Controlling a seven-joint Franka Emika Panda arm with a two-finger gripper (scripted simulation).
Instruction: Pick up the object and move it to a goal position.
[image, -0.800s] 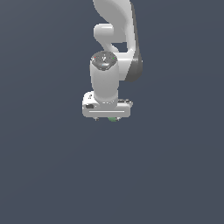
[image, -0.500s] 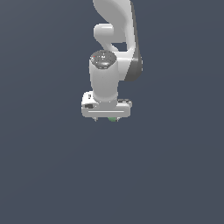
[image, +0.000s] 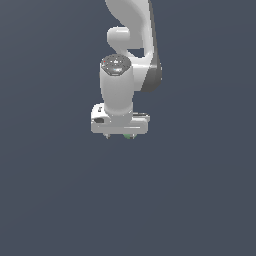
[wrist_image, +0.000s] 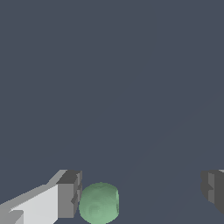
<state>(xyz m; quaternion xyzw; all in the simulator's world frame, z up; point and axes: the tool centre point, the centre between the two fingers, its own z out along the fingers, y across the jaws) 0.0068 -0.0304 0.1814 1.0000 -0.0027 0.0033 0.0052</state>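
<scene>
The object is a small pale-green rounded ball-like item (wrist_image: 99, 203), matte, slightly faceted along its outline, with a faint circular marking on the face turned to the wrist camera. It is about as wide as one gripper finger.

Position: it sits between the two fingers of the white robot gripper (wrist_image: 140, 192), not centred. It lies just beside one grey finger pad (wrist_image: 70, 194); whether it touches that pad cannot be told, as only a thin dark seam shows between them. The opposite finger pad (wrist_image: 213, 189) stands well apart from the ball, with bare dark surface between.

Gripper state: jaws spread wide, nothing clamped. The ball is inside the gap but not held.

Wrist view shows: the ball's shape and surface, both pads, the wide gap, and the plain dark grey-blue ground (wrist_image: 113, 78) beyond. It gives no sign of the arm's pose.

Exterior view shows: the white arm (image: 127, 30) reaching down from above, its wrist cylinder with a grey cap, and the gripper (image: 119, 135) body set crosswise below it. Here the ball (image: 128, 136) is only a small green sliver peeking out under the gripper body, toward the exterior view's right of the gripper's middle. The fingers are mostly hidden under the body; only short dark stubs show, so the jaw spread cannot be read from this view.
</scene>
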